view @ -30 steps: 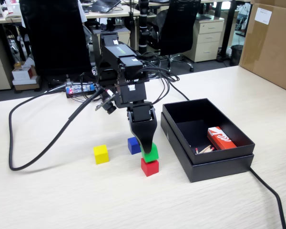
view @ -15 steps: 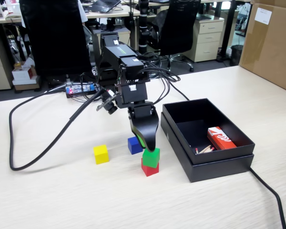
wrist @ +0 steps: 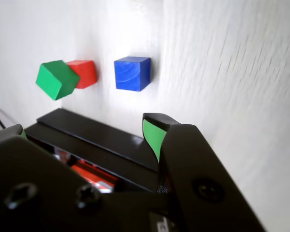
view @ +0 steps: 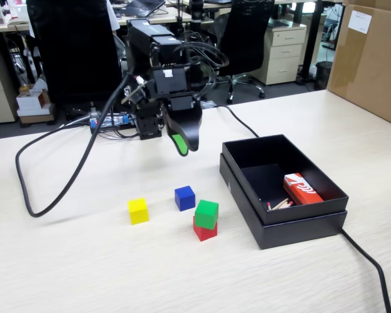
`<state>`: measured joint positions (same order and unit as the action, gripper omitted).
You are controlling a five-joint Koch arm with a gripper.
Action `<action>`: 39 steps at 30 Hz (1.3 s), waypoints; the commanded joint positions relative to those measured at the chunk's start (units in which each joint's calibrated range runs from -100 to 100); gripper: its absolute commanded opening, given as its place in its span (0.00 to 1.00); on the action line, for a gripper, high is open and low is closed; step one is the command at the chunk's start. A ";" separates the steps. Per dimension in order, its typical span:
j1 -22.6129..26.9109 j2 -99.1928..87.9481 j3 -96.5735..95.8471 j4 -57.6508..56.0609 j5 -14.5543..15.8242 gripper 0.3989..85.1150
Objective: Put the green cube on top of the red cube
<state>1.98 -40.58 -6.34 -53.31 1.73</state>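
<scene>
The green cube (view: 206, 213) sits on top of the red cube (view: 202, 231), turned a little askew, on the table's middle. Both show in the wrist view, green (wrist: 57, 79) over red (wrist: 85, 73), at the upper left. My gripper (view: 177, 145) hangs above the table, behind and left of the stack, apart from it. In the wrist view the gripper (wrist: 84, 128) is open and empty. Its green-padded finger (wrist: 153, 134) stands far from the other finger at the left edge.
A blue cube (view: 185, 197) and a yellow cube (view: 138, 210) lie left of the stack. An open black box (view: 241, 186) to the right holds a red-and-white packet (view: 301, 189). A black cable (view: 371, 261) runs from the box. A cardboard box (view: 371, 59) stands at the far right.
</scene>
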 commanded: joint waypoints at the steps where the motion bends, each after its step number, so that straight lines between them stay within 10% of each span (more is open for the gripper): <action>1: 0.20 -17.54 -7.89 0.48 -1.03 0.57; 11: -1.42 -58.50 -51.77 12.40 -4.35 0.57; 39: -2.64 -59.42 -84.95 36.85 -4.59 0.59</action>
<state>-0.66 -100.00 -87.86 -15.29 -2.86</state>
